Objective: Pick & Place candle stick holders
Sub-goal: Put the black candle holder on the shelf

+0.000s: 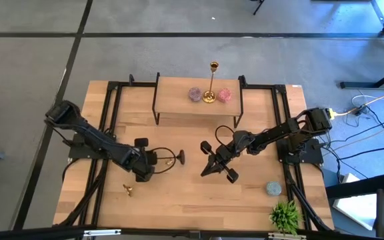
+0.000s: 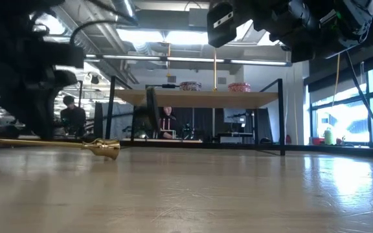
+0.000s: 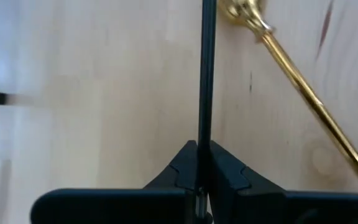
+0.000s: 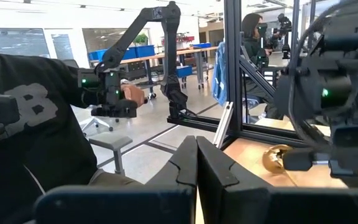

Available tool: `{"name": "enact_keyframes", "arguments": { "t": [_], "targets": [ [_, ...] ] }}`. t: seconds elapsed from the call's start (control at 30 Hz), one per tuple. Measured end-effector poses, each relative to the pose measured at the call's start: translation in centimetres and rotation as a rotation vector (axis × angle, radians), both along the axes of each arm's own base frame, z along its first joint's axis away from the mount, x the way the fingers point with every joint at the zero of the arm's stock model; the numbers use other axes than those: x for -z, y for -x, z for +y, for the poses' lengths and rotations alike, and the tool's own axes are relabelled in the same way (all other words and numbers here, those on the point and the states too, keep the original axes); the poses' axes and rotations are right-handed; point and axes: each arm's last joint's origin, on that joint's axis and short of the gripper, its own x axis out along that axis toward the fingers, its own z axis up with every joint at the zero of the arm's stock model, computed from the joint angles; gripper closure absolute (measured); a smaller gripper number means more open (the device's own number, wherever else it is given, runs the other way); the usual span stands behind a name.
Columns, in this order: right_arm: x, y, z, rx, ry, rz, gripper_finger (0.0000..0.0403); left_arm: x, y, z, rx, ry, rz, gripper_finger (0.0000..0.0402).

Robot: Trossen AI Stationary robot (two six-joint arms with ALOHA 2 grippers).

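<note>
The left arm reaches from the worktop's left edge toward the middle, bent low. Its end effector (image 3: 199, 186) is pressed on the thin stem of the black holder (image 1: 169, 160), which lies flat, its long axis from the fingers (image 3: 229, 177) toward the round base at the centre. A gold holder (image 3: 303, 93) lies just beside it near the front edge, slanted. The right arm reaches in from the right edge; its end effector (image 4: 196, 165) is pressed together, empty. Another gold holder (image 1: 212, 83) stands upright on the raised shelf (image 1: 172, 100) at the back.
</note>
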Motion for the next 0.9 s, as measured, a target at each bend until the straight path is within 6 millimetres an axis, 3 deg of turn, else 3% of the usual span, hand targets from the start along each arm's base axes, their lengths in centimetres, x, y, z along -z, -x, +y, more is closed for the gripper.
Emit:
{"name": "enact_keyframes", "arguments": {
  "t": [0.43,0.9],
  "targets": [
    [0.1,0.0,0.0,0.000,0.003,0.011,0.0402,-3.3,1.4,-0.7,-0.059,-0.081,-0.286,0.0392],
    [0.4,-0.1,-0.1,0.051,0.013,0.038,0.0402,-4.2,1.2,-1.9,-0.067,-0.135,-0.472,0.0392]
  ]
}}
